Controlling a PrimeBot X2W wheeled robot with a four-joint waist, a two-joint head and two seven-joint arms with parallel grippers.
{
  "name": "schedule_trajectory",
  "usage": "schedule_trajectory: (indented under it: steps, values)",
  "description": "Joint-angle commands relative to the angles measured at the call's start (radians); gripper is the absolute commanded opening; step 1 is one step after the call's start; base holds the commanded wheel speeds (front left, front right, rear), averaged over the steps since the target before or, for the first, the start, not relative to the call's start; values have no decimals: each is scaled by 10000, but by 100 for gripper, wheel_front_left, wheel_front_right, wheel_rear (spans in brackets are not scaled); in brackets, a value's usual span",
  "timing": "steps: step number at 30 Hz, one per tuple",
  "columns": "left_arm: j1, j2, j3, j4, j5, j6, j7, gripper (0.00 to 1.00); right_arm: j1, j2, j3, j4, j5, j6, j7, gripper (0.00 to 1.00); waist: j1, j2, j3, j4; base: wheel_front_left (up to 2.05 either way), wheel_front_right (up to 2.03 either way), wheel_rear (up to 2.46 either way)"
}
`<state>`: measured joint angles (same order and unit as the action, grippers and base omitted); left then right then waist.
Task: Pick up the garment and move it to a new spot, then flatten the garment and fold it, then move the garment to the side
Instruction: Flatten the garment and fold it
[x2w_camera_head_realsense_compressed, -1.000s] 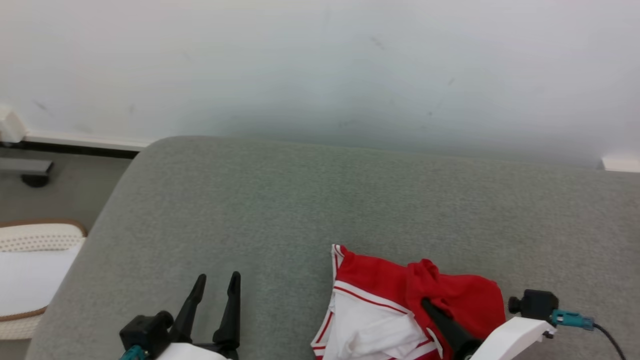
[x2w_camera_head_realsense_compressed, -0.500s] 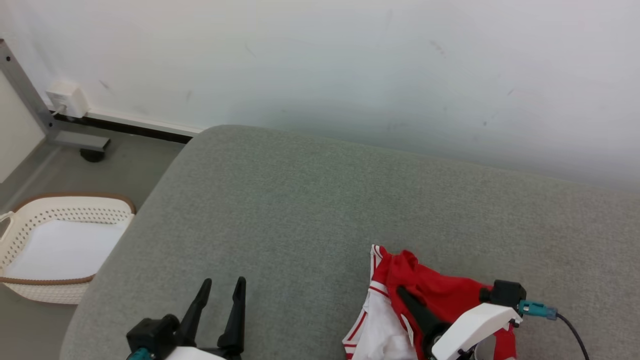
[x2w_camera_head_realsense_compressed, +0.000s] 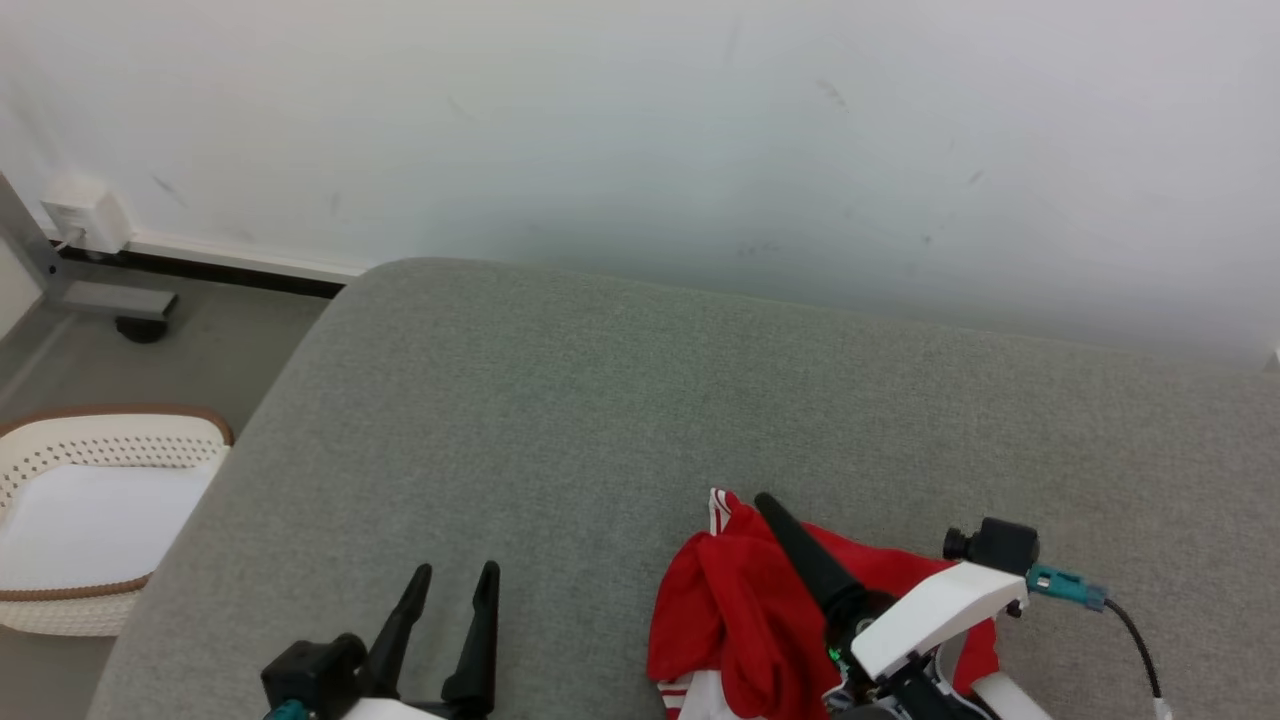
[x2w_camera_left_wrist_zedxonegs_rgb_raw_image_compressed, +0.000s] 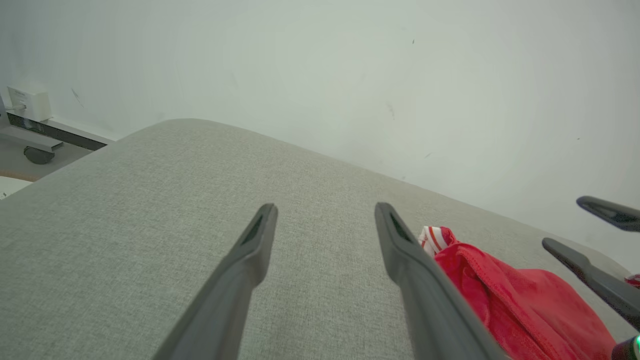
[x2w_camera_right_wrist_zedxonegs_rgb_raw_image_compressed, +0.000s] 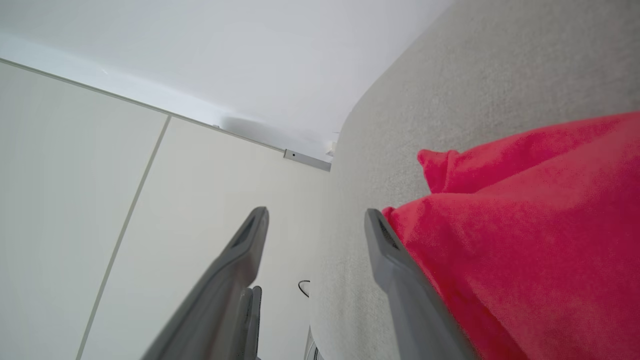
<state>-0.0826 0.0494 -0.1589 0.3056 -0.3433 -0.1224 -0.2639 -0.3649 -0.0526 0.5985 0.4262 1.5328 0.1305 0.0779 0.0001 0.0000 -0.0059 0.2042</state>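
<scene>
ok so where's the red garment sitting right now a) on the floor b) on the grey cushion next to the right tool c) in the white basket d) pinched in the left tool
b: the red garment lies crumpled on the grey cushion beside the right tool, whose jaws stand open with nothing between them.

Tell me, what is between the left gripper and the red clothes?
Just bare grey cushion lies between the left gripper and the red garment; the head view shows it.
</scene>
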Motion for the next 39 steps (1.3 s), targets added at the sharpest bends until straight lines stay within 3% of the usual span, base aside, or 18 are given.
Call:
schedule_trajectory:
  steps: [1, 5, 9, 12, 15, 19, 25, 26, 28, 35, 39]
  values:
    - [86, 33, 31, -27, -147, 30, 7, 100, -92, -150, -133, -243, 10, 2, -134, 100, -1, 0, -6, -110, 0, 0, 0]
    - [126, 33, 52, -96, -157, 68, 5, 100, 99, -958, -527, -1413, -508, 1, -720, 100, -1, 0, -3, -368, 0, 0, 0]
    - [134, 34, 56, -180, -204, 79, 5, 100, 264, -2097, -861, -2002, -1778, 1, -1545, 100, -1, 0, 15, -563, 0, 0, 0]
    - [145, 34, 82, -294, -217, 123, 5, 100, 359, -3016, -1015, -1844, -3328, 1, -2172, 100, -1, 0, 70, -708, 0, 0, 0]
    - [181, 35, 79, -360, -226, 155, 5, 100, 492, -3483, -1264, -1313, -4903, 1, -2642, 100, -1, 0, 99, -818, 0, 0, 0]
    - [164, 32, 73, -407, -249, 151, 5, 100, 737, -3229, -2011, -316, -6766, 1, -2987, 100, -1, 0, 126, -905, 0, 0, 0]
    - [74, 35, 140, -553, -80, 186, 5, 100, 961, -2134, -2614, 172, -8659, 1, -2966, 100, -1, 0, 128, -888, 0, 0, 0]
    - [68, 33, 150, -574, -59, 192, 5, 100, 1011, -1972, -2571, 154, -8886, 1, -2872, 81, -1, 0, 126, -857, 0, 0, 0]
    - [57, 34, 160, -632, -33, 205, 7, 100, 1109, -1694, -2453, 129, -9313, 1, -2695, 0, -1, 0, 111, -774, 0, 0, 0]
    - [95, 33, 158, -738, 6, 238, 7, 100, 1447, -919, -1342, 425, -10703, 1, -2013, 0, -1, 0, 54, -369, 0, 0, 0]
    - [74, 34, 97, -737, -65, 248, 5, 100, 1509, -587, -676, 932, -10896, 1, -1755, 0, -1, 0, 58, -73, 0, 0, 0]
